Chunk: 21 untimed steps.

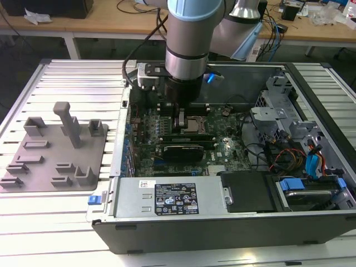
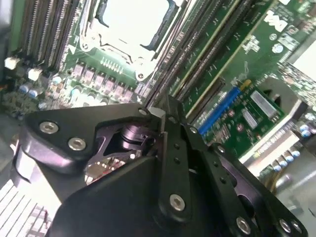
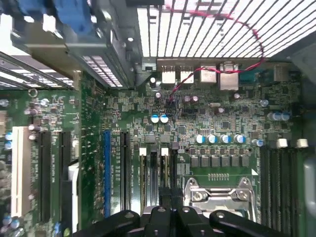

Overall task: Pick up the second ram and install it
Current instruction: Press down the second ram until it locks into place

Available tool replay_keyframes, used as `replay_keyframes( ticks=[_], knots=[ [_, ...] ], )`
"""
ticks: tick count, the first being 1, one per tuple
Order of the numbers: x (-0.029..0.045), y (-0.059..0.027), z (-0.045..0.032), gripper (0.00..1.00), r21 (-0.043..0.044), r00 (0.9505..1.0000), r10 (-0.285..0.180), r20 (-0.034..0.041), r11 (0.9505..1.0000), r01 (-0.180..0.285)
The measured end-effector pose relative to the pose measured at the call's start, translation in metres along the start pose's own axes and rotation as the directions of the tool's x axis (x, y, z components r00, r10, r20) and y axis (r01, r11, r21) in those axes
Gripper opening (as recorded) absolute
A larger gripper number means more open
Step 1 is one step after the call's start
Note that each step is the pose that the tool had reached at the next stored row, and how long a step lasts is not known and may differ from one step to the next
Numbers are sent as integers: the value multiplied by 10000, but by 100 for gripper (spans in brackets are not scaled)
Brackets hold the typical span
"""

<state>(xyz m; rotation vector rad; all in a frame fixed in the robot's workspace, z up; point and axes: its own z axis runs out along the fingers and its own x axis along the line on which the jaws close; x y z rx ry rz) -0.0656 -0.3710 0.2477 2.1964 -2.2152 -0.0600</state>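
Fingers (image 2: 170, 116) pinched together, second ram (image 1: 186, 135) seated below

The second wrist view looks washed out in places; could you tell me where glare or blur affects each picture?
In the second wrist view, the processor socket is blown out to near white, and the end effector is soft up close. In the first wrist view, the slatted table beyond the motherboard glares in bright stripes. In the exterior view, the slatted table is bright while the computer case interior sits in shade.
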Motion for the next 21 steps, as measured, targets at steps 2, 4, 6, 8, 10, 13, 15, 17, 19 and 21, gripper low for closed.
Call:
replay_keyframes(
  ticks=[2, 4, 6, 8, 10, 13, 15, 17, 19, 21],
  knots=[
    [-2, 7, -153, 8, 0, 10000, 1, 0, 10000, -1],
    [-2, 7, -164, 8, 0, 10000, -1, 1, 10000, 1],
    [-2, -33, -167, 8, -2, 10000, 0, -4, 10000, 0],
    [-3, -148, -171, 8, 0, 10000, -1, -1, 10000, 1],
    [-5, -327, -179, 8, -1, 10000, 0, -1, 10000, 0],
    [-6, -423, -183, 8, -1, 10000, 2, -1, 10000, -2],
    [-6, -426, -183, 8, -1, 10000, 0, -1, 10000, 0],
    [-6, -430, -183, 8, -1, 10000, 0, -1, 10000, 0],
    [-6, -433, -183, 8, -1, 10000, 0, -1, 10000, 0],
    [-6, -435, -183, 8, -1, 10000, 0, -1, 10000, 0]
  ],
)
